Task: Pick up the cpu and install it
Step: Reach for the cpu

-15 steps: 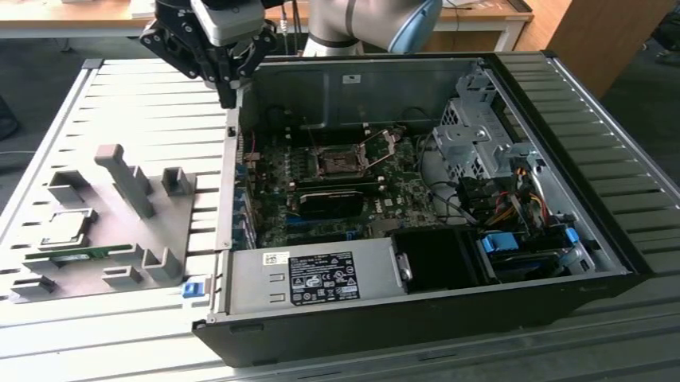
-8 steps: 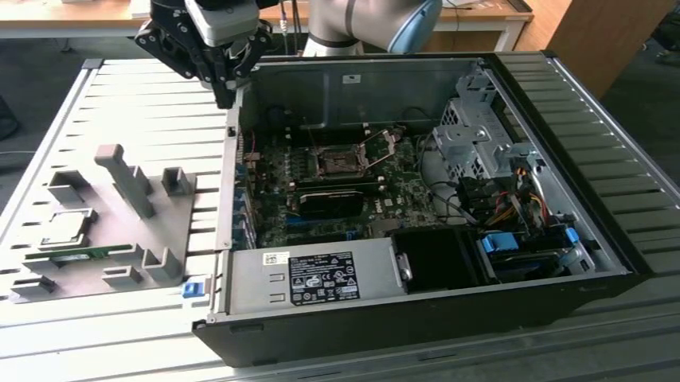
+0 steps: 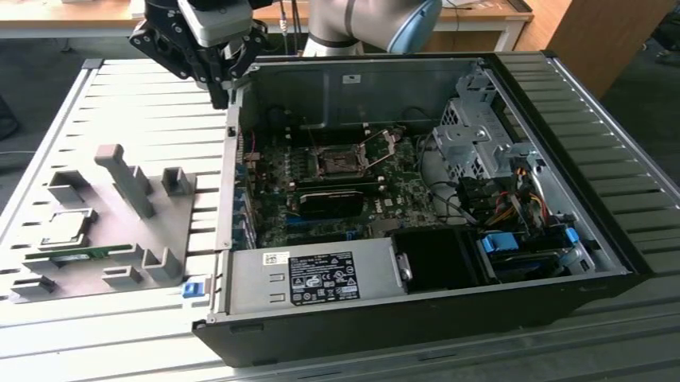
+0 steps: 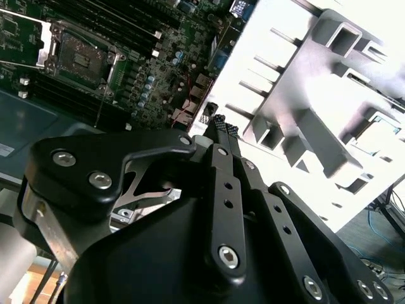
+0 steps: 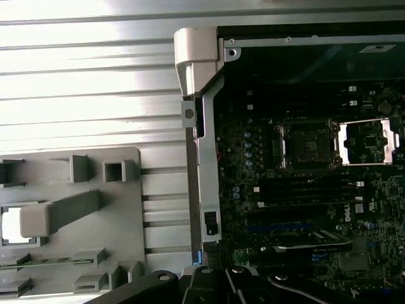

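- A slatted metal table is carrying an open computer case. A grey fixture plate is lying beside it on the exterior view's left. Wooden desks are standing at the far side of the room.
- The arm is reaching in from the far side. The gripper is hanging over the case's far left corner and pointing down. Its fingers are sitting narrow, tips almost together, gripping nothing.
- The cpu is lying flat in a pocket of the fixture plate, silvery top up, well apart from the gripper.
- The socket on the motherboard is standing open.
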